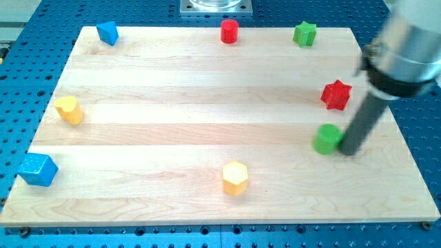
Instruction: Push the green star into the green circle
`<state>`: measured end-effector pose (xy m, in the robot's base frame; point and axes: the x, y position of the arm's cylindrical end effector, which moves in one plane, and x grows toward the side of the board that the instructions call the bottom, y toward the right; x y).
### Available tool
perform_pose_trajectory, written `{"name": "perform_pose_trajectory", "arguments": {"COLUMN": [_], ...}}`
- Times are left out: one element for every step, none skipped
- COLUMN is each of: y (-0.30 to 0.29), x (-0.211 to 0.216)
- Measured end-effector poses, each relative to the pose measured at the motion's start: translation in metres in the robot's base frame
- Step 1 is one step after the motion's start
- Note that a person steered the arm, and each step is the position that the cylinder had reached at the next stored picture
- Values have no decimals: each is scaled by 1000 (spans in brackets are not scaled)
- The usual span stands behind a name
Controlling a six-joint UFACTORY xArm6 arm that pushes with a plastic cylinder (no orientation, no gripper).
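Observation:
The green star (304,33) sits at the view's top right, near the board's top edge. The green circle (328,139) is a round green block at the right, lower down. My tip (351,151) rests on the board right next to the green circle, on its right side, about touching it. The tip is far below the green star. The dark rod rises up and to the right to the blurred arm body at the view's top right.
A red star (336,94) lies just above the green circle. A red cylinder (229,31) is at top centre. Blue blocks sit at top left (107,32) and bottom left (37,169). A yellow block (69,109) is at left, a yellow hexagon (235,178) at bottom centre.

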<state>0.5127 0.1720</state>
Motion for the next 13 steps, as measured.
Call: {"name": "perform_pose_trajectory", "arguments": {"y": [-66,-70,-70,-68,-63,-33,41,79,143,160,155,118,70], "x": [2,1,9,17,20,21,-22,-57,-113,-196,-274,-301,-320]}}
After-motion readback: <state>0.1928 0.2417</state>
